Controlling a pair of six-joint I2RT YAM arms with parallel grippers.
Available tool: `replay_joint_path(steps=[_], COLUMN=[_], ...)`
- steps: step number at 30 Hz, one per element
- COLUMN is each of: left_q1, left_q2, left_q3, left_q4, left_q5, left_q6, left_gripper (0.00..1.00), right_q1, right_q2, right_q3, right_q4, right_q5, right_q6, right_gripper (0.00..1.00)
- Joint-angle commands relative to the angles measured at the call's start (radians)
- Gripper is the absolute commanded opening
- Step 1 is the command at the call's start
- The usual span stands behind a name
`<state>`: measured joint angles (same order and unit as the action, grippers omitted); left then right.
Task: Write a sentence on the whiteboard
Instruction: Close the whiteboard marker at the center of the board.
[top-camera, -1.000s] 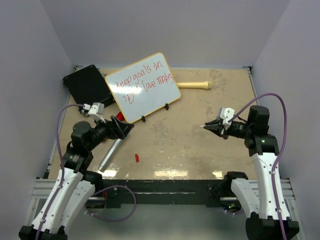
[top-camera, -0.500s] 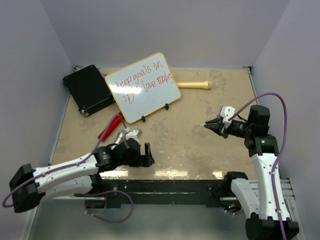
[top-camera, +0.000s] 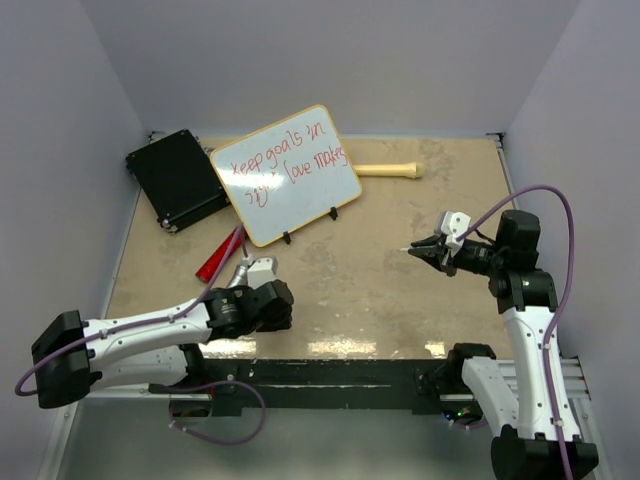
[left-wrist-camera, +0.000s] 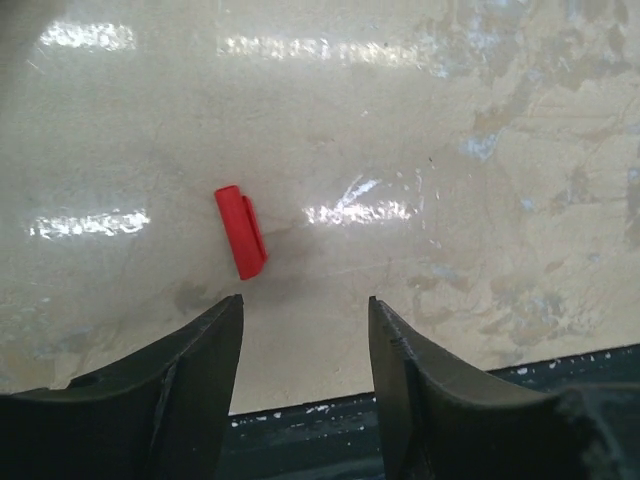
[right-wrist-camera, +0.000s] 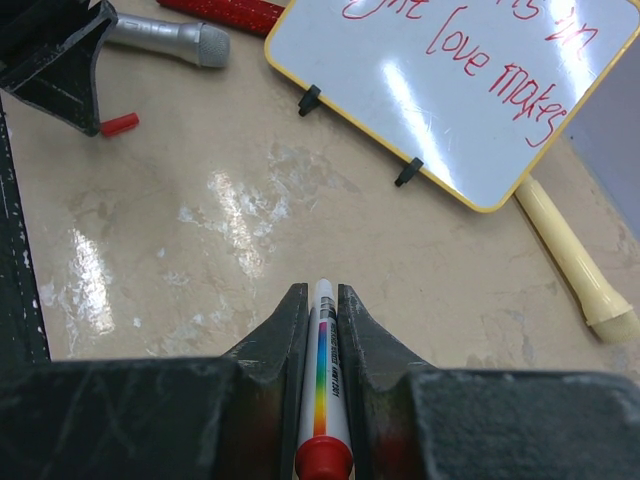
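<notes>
Plainly, the widest open stretch of the tan table (top-camera: 380, 300) lies at its centre and right. It is walled by pale panels on the left, back and right, with the dark rail of the arm bases along the near edge. The whiteboard (top-camera: 285, 175) sits back-left, turned askew, and its left corner meets the black case (top-camera: 178, 178). The sentence (top-camera: 283, 165) runs across the board in red in two lines, "keep goals in" above and a second line ending "love makes". Two small black clips (right-wrist-camera: 311, 99) grip the board's near edge. A cream handle (top-camera: 390, 170) juts from behind its right corner toward the right wall.

The left gripper (left-wrist-camera: 305, 305) is low over the near-left part of the table, close to the rail. Its fingers are spread with nothing between them. A red marker cap (left-wrist-camera: 241, 232) lies on the table just beyond the left fingertip, apart from it. A silver microphone (right-wrist-camera: 170, 38) and a red glittery stick (right-wrist-camera: 225, 12) lie between that arm and the board's near corner.

The right gripper (right-wrist-camera: 320, 300) hangs above the table right of centre, well clear of the board. It is pinching a white marker (right-wrist-camera: 322, 390) with a rainbow stripe, tip pointing left.

The case lies flat and closed, and its contents cannot be seen.
</notes>
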<state>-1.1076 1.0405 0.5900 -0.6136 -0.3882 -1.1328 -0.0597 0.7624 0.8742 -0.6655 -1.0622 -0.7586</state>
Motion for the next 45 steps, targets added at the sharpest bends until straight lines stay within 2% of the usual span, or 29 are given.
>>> replay_joint_path(steps=[1, 6, 7, 10, 22, 30, 38, 41, 45], left_q1=[0.095, 0.158, 0.166, 0.172, 0.17, 0.176, 0.19, 0.199, 0.219], left_q2=[0.036, 0.061, 0.069, 0.11, 0.222, 0.349, 0.404, 0.418, 0.453], left_q3=[0.041, 0.013, 0.011, 0.018, 0.05, 0.125, 0.137, 0.126, 0.119], left_q4=[0.0, 0.054, 0.058, 0.051, 0.008, -0.011, -0.021, 0.0, 0.018], left_q5=[0.017, 0.087, 0.1, 0.121, 0.101, 0.095, 0.115, 0.139, 0.15], left_q6=[0.03, 0.087, 0.109, 0.125, 0.143, 0.206, 0.249, 0.271, 0.312], left_gripper=[0.57, 0.52, 0.42, 0.35, 0.34, 0.34, 0.31, 0.28, 0.13], right_q1=[0.003, 0.003, 0.003, 0.001, 0.003, 0.003, 0.001, 0.003, 0.003], right_q2=[-0.02, -0.025, -0.025, -0.023, -0.02, -0.026, -0.029, -0.035, -0.052], right_q3=[-0.009, -0.011, -0.011, -0.011, -0.011, -0.012, -0.009, -0.006, -0.009], right_q4=[0.021, 0.021, 0.021, 0.02, 0.021, 0.02, 0.01, 0.004, 0.006], right_q5=[0.011, 0.013, 0.013, 0.01, 0.013, 0.015, 0.007, 0.004, 0.008], right_q6=[0.015, 0.015, 0.015, 0.013, 0.013, 0.012, 0.002, -0.002, -0.002], right_gripper=[0.0, 0.0, 0.0, 0.0, 0.0, 0.0, 0.0, 0.0, 0.0])
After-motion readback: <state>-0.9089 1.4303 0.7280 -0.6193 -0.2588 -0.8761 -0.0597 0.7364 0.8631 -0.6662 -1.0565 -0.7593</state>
